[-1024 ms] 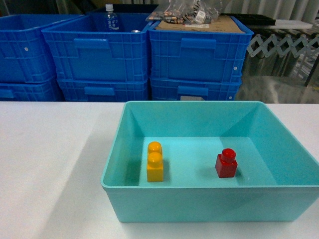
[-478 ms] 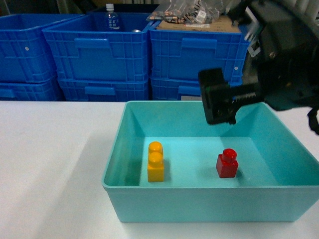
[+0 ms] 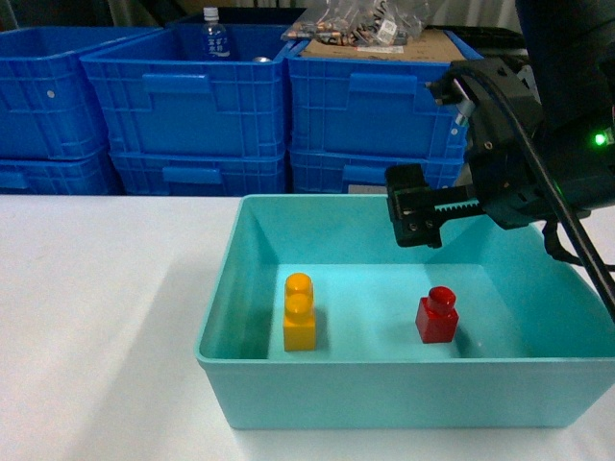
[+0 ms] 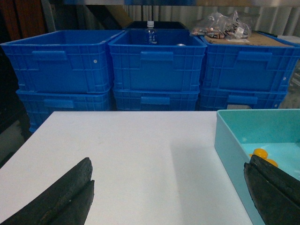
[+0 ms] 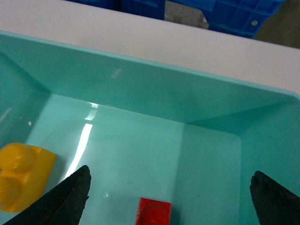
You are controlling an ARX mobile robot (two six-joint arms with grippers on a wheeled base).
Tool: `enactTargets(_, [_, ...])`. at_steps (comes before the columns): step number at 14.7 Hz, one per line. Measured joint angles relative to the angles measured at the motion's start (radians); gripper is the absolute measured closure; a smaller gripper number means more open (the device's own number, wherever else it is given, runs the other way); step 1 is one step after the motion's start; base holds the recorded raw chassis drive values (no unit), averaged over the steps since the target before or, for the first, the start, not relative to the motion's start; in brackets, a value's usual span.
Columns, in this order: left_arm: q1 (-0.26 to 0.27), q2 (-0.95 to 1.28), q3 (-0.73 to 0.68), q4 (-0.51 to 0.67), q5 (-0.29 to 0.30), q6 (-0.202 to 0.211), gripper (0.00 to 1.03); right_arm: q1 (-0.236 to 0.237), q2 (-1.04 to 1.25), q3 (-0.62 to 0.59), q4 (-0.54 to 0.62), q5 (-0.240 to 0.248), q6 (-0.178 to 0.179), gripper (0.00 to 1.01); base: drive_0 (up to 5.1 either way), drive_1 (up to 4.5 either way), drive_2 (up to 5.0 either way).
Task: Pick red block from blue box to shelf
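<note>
The right gripper (image 3: 415, 219) hangs wide open, empty, above the blue box (image 3: 404, 394); the left gripper (image 4: 168, 197) is also spread, empty. The red block (image 3: 437, 315), toward the box's right wall, looks light, rigid, slick; grip its flat sides.

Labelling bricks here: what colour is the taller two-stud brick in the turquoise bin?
Yellow-orange two-stud plastic brick; clearest in the head view.

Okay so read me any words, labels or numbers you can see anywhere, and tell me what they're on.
None can be read.
Water bottle in a blue crate: it has a label, too small and blurred to read.
Clear bags on the cardboard: contents blurred, no legible print.
Red block, yellow brick, blue box: no markings.
</note>
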Motion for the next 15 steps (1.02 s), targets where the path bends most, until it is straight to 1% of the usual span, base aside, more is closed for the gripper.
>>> enactTargets(2, [0.000, 0.000, 0.000, 0.000, 0.000, 0.000, 0.05, -0.037, 0.050, 0.023, -0.031, 0.001, 0.019, 0.03, 0.0, 0.00, 0.0])
enactTargets(3, [0.000, 0.000, 0.000, 0.000, 0.000, 0.000, 0.05, -0.043, 0.063, 0.023, -0.037, -0.006, 0.024, 0.03, 0.0, 0.00, 0.0])
enactTargets(6, [0.000, 0.000, 0.000, 0.000, 0.000, 0.000, 0.05, -0.042, 0.075, 0.013, -0.021, -0.022, 0.029, 0.03, 0.0, 0.00, 0.0])
enactTargets(7, [0.000, 0.000, 0.000, 0.000, 0.000, 0.000, 0.05, -0.041, 0.085, 0.003, -0.016, -0.032, 0.035, 0.03, 0.0, 0.00, 0.0])
enactTargets(9, [0.000, 0.000, 0.000, 0.000, 0.000, 0.000, 0.05, -0.040, 0.108, -0.011, -0.005, -0.030, 0.037, 0.03, 0.0, 0.00, 0.0])
enactTargets(12, [0.000, 0.000, 0.000, 0.000, 0.000, 0.000, 0.05, -0.027, 0.120, -0.027, 0.013, -0.020, 0.045, 0.03, 0.0, 0.00, 0.0])
enactTargets(15, [0.000, 0.000, 0.000, 0.000, 0.000, 0.000, 0.05, 0.027, 0.126, -0.048, 0.043, -0.014, 0.051, 0.03, 0.0, 0.00, 0.0])
